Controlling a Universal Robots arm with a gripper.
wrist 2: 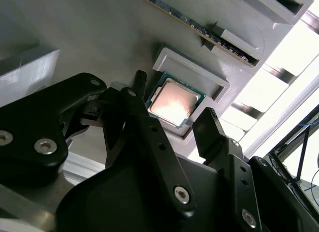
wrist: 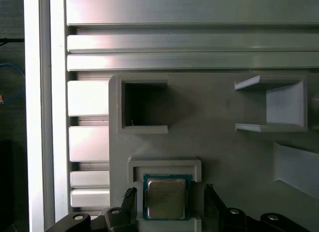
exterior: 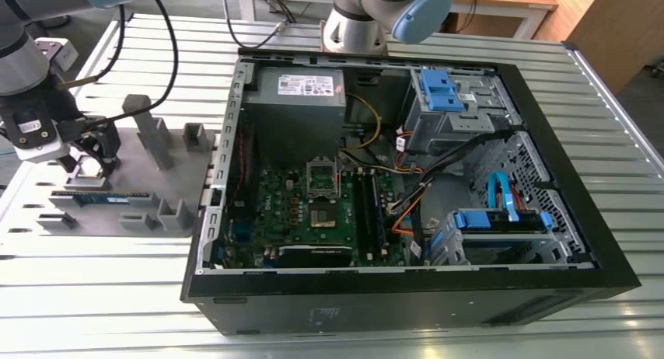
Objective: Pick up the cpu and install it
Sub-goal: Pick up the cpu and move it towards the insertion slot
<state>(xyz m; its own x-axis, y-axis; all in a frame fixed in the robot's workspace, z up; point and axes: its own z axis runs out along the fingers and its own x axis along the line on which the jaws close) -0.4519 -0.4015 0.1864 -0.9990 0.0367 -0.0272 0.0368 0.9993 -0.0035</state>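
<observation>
The cpu (wrist: 166, 198), a flat square chip with a shiny silver-grey metal top and a green rim, lies in a shallow square pocket of the matte grey fixture plate (wrist: 224, 142). The black gripper (wrist: 169, 190) hangs over it, fingers spread wide to either side, grasping nothing. The exterior view places the plate on the ribbed metal table (exterior: 104, 297), at the exterior view's left of the open black computer case (exterior: 415, 297)

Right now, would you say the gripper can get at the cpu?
Probably yes: the gripper is open, a finger on either side of the cpu in its fixture plate pocket, and nothing covers it.
</observation>
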